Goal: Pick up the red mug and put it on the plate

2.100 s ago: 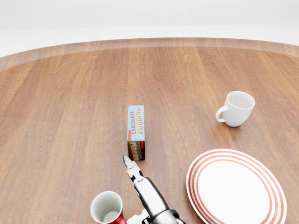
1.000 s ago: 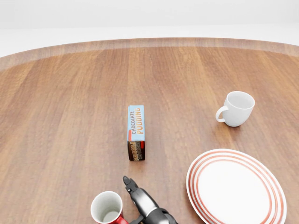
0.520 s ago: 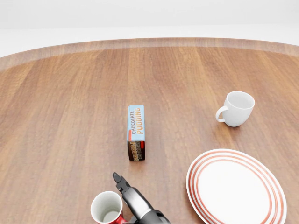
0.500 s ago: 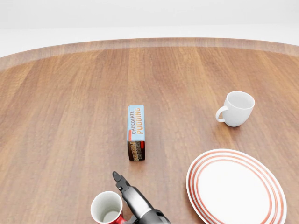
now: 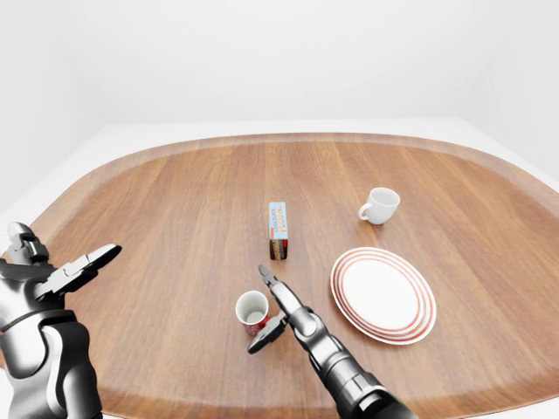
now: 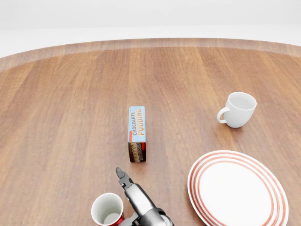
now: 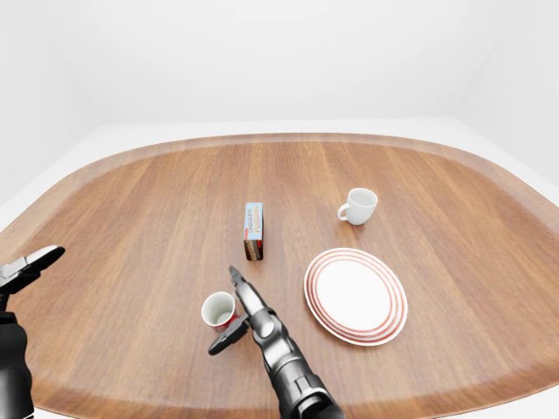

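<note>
The wooden bench point(image 5: 175, 201) carries everything. The striped plate point(image 5: 383, 294) lies right of the red mug point(image 5: 252, 310), well apart. The right robot hand point(image 5: 269, 308) stands spread wide just beside the mug; the left robot hand point(image 5: 63, 272) hangs open far left.

The bench point(image 5: 175, 201) is wood — warm brown planks with a visible grain and a soft satin sheen, its rim a paler band. The red mug point(image 5: 252, 311), the white mug point(image 5: 381, 205) and the red-ringed plate point(image 5: 383, 295) look like smooth glazed ceramic, while the pudding box point(image 6: 137, 133) looks like printed card. The right hand point(image 5: 270, 305) and left hand point(image 5: 61, 272) show glossy silver-grey metal or plastic shells with matt black fingers — which material, I cannot tell.
</note>
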